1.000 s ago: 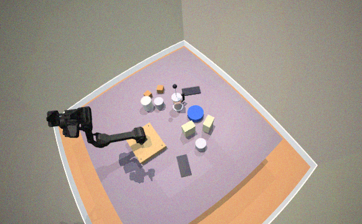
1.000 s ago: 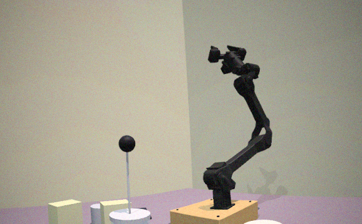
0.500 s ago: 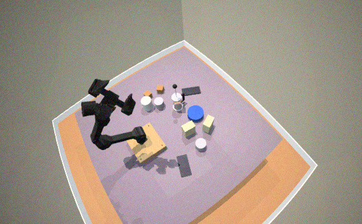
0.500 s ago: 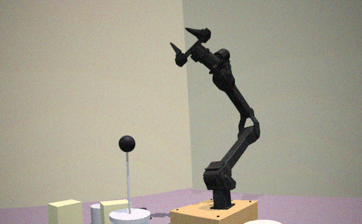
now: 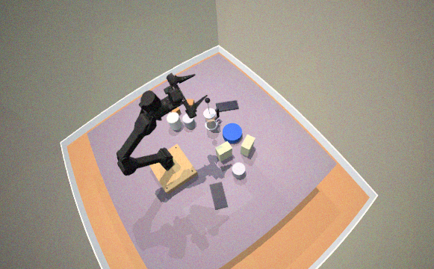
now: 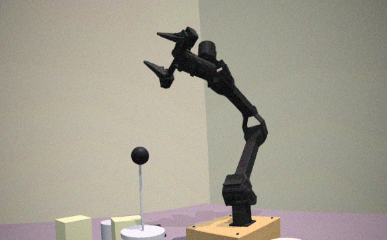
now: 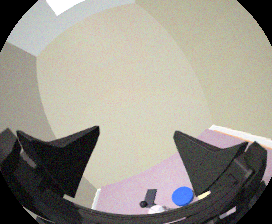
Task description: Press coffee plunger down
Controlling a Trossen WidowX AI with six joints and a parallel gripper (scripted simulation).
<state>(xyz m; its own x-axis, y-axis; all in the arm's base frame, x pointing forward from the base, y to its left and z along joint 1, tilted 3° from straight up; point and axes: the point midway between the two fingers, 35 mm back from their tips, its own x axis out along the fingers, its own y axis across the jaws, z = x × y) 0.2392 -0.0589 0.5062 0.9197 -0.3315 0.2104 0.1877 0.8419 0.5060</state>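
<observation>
High above a lilac-topped bench (image 5: 284, 157) in a bare, beige-walled corner, the gripper (image 6: 160, 53) hangs, fingers spread wide and empty; the coffee press (image 5: 211, 119) stands upright beside a blue disc (image 5: 232, 132).

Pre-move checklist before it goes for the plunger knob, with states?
1. Gripper open and holding nothing: ok, fingers spread wide.
2. Plunger knob up on its full rod, not yet pressed: ok.
3. Coffee press upright: ok, the rod stands vertical in the exterior view.
4. Gripper lined up over the knob: not ok, it hangs well above the knob and to one side of it.
5. Nothing above the knob on the way down: ok; the blue disc and the white cylinders sit low beside the press.
6. Press base free of neighbours: cannot tell at this size.
</observation>
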